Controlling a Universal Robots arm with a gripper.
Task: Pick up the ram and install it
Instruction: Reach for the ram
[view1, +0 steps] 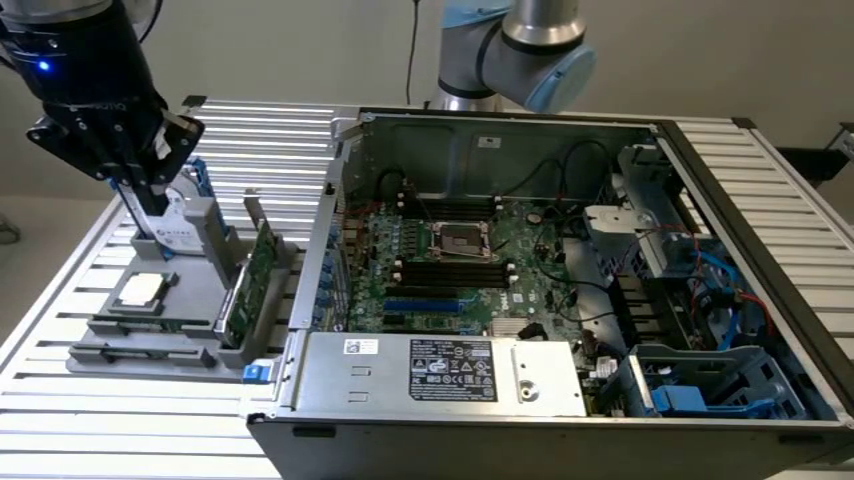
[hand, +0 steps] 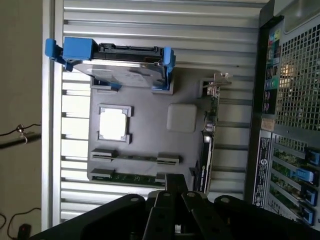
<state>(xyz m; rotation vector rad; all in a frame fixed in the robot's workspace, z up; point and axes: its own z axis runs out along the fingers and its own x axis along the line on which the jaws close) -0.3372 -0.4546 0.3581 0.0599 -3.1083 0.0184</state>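
Gripper (view1: 144, 200) jaws together, empty, hanging above tray (hand: 150, 135). Ram (hand: 132, 176) stands on edge in its tray slot, untouched (CPU (hand: 112, 124) and drive (hand: 125, 70) parked there too). Open case (view1: 494, 130) beside tray.

Looked like a robotics lab: an industrial robot arm (view1: 527, 50) stood behind a slatted metal worktop (view1: 781, 190), w/ an open PC case (view1: 534, 140), motherboard (view1: 454, 275) exposed, and a grey tray (view1: 187, 300) of loose PC parts beside it.
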